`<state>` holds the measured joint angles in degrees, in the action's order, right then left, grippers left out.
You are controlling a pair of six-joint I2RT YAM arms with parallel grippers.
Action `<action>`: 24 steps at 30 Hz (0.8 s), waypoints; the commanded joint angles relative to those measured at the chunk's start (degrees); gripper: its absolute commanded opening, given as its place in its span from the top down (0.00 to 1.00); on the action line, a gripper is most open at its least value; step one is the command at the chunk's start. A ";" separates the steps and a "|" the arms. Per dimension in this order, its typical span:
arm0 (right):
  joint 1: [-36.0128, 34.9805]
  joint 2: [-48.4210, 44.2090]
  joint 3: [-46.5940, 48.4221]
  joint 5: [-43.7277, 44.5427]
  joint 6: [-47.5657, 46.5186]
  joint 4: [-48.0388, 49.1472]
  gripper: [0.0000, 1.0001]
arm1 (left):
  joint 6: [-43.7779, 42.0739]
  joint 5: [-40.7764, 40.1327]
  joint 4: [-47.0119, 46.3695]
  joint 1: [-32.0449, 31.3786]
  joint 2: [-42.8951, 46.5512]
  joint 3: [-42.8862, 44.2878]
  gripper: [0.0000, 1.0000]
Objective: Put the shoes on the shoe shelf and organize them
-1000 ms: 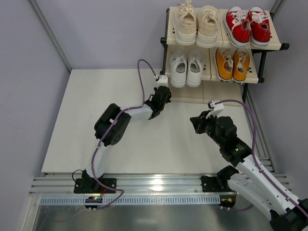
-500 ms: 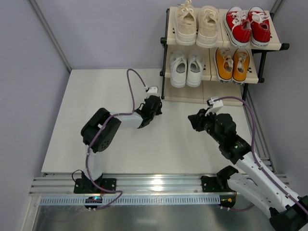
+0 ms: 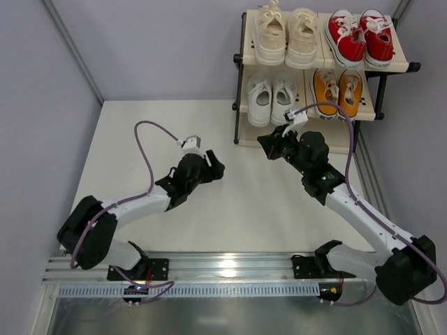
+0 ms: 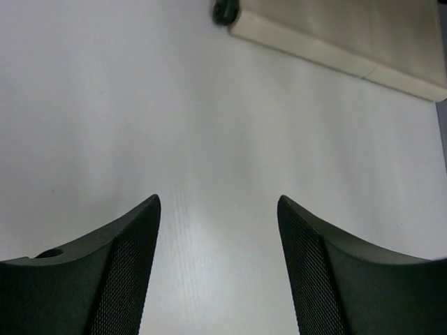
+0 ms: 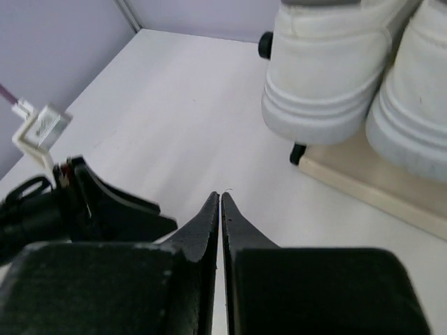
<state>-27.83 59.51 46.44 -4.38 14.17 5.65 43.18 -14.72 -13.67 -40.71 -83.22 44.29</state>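
The shoe shelf [image 3: 399, 67] stands at the back right. On its top tier sit cream-beige shoes [image 3: 285, 35] and red shoes [image 3: 360, 36]. One tier down sit white shoes [image 3: 271, 101] and orange-yellow shoes [image 3: 337, 92]. My left gripper [image 3: 213, 169] hangs open over the white table, left of the shelf, with nothing between its fingers [image 4: 133, 265]. My right gripper [image 3: 265, 148] is shut and empty, its tips [image 5: 221, 197] just in front of the white shoes [image 5: 328, 77] and the bottom panel [image 5: 363, 185].
The white table [image 3: 140, 139] is bounded by lavender walls at the left and back. A metal rail [image 3: 223, 265] runs along the near edge. Purple cables [image 3: 150, 150] loop over both arms. My left gripper [image 5: 105, 209] lies close to the right one's left side.
The left arm has pulled back from the shelf toward the lower left and its jaws have opened. The right arm has swung up toward the white shoes, its jaws shut now.
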 commanded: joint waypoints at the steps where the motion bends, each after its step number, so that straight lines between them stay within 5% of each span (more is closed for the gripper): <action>1: 2.77 7.36 6.55 -7.74 2.78 11.47 0.96 | 3.22 1.27 3.30 0.28 7.61 -6.57 0.33; 13: 5.95 23.72 17.20 -4.32 3.32 15.79 0.96 | 3.84 -2.50 15.41 0.10 38.37 -21.79 0.34; 24: 8.58 30.67 23.00 -7.65 2.70 17.02 0.96 | 4.19 -3.03 21.75 0.10 45.86 -23.64 0.35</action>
<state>-21.23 89.19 66.04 -11.66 17.87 18.87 47.55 -16.99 5.54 -40.73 -39.09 20.99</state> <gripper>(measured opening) 0.040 0.656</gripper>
